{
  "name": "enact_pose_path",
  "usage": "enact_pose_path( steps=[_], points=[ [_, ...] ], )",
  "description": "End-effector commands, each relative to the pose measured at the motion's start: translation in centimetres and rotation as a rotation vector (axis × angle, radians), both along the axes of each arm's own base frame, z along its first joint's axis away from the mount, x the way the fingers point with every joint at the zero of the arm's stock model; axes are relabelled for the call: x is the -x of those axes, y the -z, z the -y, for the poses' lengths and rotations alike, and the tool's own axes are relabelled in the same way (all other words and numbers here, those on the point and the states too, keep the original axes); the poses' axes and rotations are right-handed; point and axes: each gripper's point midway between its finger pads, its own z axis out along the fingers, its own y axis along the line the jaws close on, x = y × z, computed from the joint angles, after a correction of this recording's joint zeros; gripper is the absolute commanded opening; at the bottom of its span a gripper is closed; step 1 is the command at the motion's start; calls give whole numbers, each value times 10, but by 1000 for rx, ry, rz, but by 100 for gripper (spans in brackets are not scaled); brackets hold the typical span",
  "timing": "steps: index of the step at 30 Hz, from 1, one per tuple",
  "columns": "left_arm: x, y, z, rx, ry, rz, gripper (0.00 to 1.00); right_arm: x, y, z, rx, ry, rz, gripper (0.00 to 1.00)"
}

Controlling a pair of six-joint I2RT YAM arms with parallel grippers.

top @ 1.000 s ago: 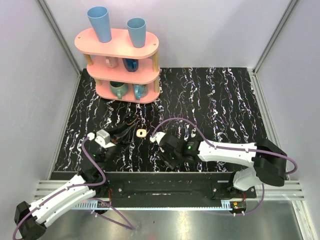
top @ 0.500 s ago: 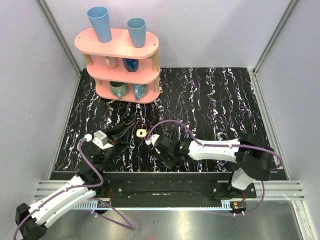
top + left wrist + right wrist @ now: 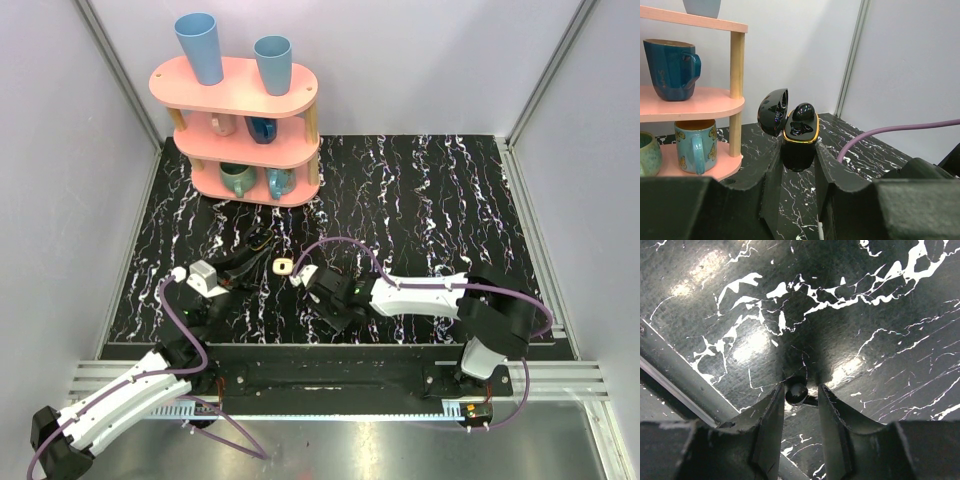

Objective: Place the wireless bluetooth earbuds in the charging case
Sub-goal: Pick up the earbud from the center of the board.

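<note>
Top, step: we are on the 2nd insertion; the charging case (image 3: 262, 241) is held, lid open, in the left gripper (image 3: 252, 253).
Left wrist, claw: narrow, clamped on the case's base; 1 seated earbud (image 3: 803, 111), and 1 pocket looks free.
Right wrist, claw: right gripper (image 3: 800, 394) narrow, pinching the 2nd earbud (image 3: 796, 392) low over the table (image 3: 865, 315).
Next: we judge it needs carrying over, aligning with the free pocket, then lowering gently.

Your overhead view is evenly lit and sharp. On the right wrist view, glare patches whiten the tabletop (image 3: 752, 347); the left wrist's foreground is soft, dark.
</note>
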Motion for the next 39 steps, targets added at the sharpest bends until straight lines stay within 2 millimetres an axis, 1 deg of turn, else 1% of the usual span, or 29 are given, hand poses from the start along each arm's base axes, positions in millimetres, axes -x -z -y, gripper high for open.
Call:
enact_pose_path(
  steps=[1, 9, 13, 20, 26, 27, 30, 32, 33, 39],
  points=[
    [3, -14, -4, 40, -1, 31, 0, -15, -9, -8, -27, 18, 46, 40],
    [3, -13, -5, 40, -6, 30, 0, -12, -10, -6, -20, 36, 20, 40],
    [3, -12, -5, 39, -6, 29, 0, -10, -9, -1, 4, 42, 11, 40],
    [2, -10, -5, 42, -5, 26, 0, -12, -11, -4, -3, 30, 17, 40],
    [2, -11, -4, 41, -3, 23, 0, -10, -1, -6, 18, 23, -4, 37],
    [2, -11, -5, 44, -4, 23, 0, -10, 0, -6, 18, 19, -4, 37],
    [2, -11, -5, 44, -7, 24, 0, -12, -2, -5, 23, 25, 7, 33],
    [2, -10, -5, 43, -6, 23, 0, -12, -4, -5, 19, 26, 10, 32],
    [1, -10, -5, 43, -7, 23, 0, -12, -4, -4, 20, 27, 8, 33],
    [1, -10, -4, 42, -3, 20, 0, -12, -9, 2, 36, 40, 16, 42]
  ],
)
